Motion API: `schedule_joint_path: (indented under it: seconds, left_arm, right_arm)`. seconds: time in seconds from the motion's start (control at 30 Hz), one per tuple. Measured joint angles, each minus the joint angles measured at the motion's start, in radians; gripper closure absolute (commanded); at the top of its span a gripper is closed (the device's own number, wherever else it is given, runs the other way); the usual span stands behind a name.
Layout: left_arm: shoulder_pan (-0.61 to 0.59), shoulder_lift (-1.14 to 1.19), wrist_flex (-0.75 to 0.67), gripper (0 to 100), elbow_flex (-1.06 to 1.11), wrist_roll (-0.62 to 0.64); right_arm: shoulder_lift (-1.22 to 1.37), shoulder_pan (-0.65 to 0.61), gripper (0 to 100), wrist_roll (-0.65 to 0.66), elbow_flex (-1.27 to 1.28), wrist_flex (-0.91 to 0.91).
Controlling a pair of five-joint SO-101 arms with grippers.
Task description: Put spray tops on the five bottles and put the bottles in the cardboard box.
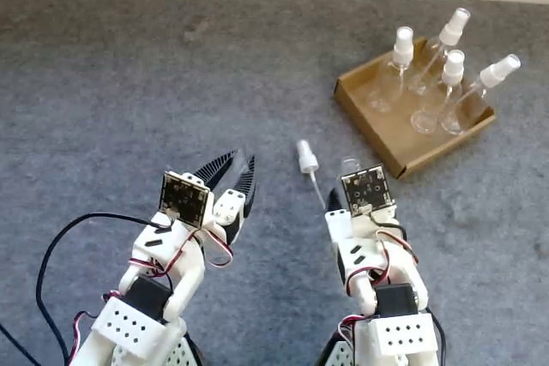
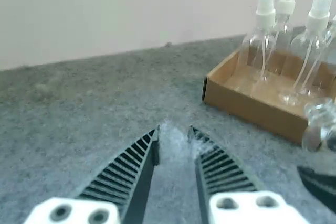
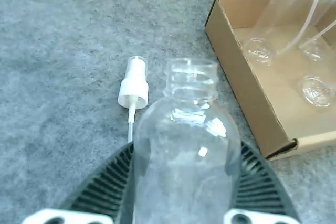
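Observation:
A clear open-necked bottle (image 3: 186, 140) lies between the jaws of my right gripper (image 3: 186, 171), which is shut on it; its neck (image 1: 349, 164) sticks out past the wrist. A loose white spray top (image 1: 306, 159) with its thin tube lies flat on the carpet just beside that neck, also seen as the spray top (image 3: 133, 85). The cardboard box (image 1: 360, 107) at the back right holds several upright capped bottles (image 1: 401, 66). My left gripper (image 1: 237, 174) stands slightly open over bare carpet to the left of the spray top, nothing between its fingers (image 2: 128, 163).
Grey carpet covers the table. The box wall (image 2: 247, 109) stands to the right of my left gripper, with the held bottle (image 2: 320, 129) nearer. A pale wall runs along the far edge. Black cables trail at the front left.

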Motion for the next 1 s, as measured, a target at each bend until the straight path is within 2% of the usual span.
schedule_joint_path:
  seconds: [0.13, 0.33, 0.53, 1.0]
  left_arm:
    - [0.000, 0.000, -0.025, 93, 0.000, 0.000]
    - [0.000, 0.000, 0.037, 93, 0.000, -0.006]
    - [0.000, 0.000, 0.040, 93, 0.000, -0.110]
    - [0.000, 0.000, 0.089, 93, 0.000, -0.118]
  right_arm:
    - [0.000, 0.000, 82.7, 0.000, 0.000, 0.000]
    - [0.000, 0.000, 82.7, 0.000, 0.000, 0.000]
    - [0.000, 0.000, 82.7, 0.000, 0.000, 0.000]
    - [0.000, 0.000, 82.7, 0.000, 0.000, 0.000]
